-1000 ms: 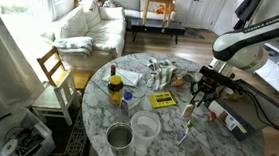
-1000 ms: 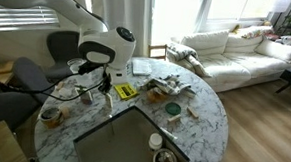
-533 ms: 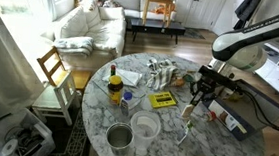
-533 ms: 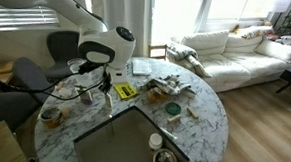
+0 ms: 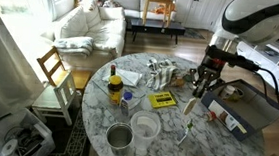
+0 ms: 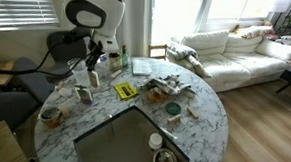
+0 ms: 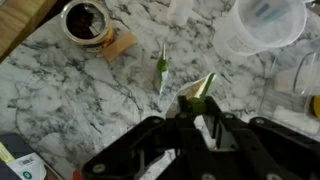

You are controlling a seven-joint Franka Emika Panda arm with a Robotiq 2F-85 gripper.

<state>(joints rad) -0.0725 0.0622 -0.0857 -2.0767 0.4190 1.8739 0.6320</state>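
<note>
My gripper [image 7: 199, 108] is shut on a small green item with a pale pointed wrapper [image 7: 202, 92] and holds it above the round marble table [image 7: 70, 95]. Both exterior views show the gripper [image 5: 205, 85] [image 6: 90, 64] raised over the table's edge area. On the marble below, the wrist view shows a small flat pouch with a green cap [image 7: 161, 68], a cup of dark contents [image 7: 86, 20] with a brown piece [image 7: 118, 45] beside it, and a clear plastic container [image 7: 262, 22]. What the item is cannot be told.
An exterior view of the table [image 5: 170, 141] shows a yellow-lidded jar [image 5: 115, 86], a dark bottle [image 5: 112, 72], a yellow packet [image 5: 162, 100], a clear tub [image 5: 146, 127], a metal pot [image 5: 121, 137] and a box [image 5: 232, 120]. A wooden chair [image 5: 55, 73] and a white sofa [image 5: 89, 24] stand beyond.
The arm has risen and straightened. My gripper has lifted higher above the table, now shut on the small green item.
</note>
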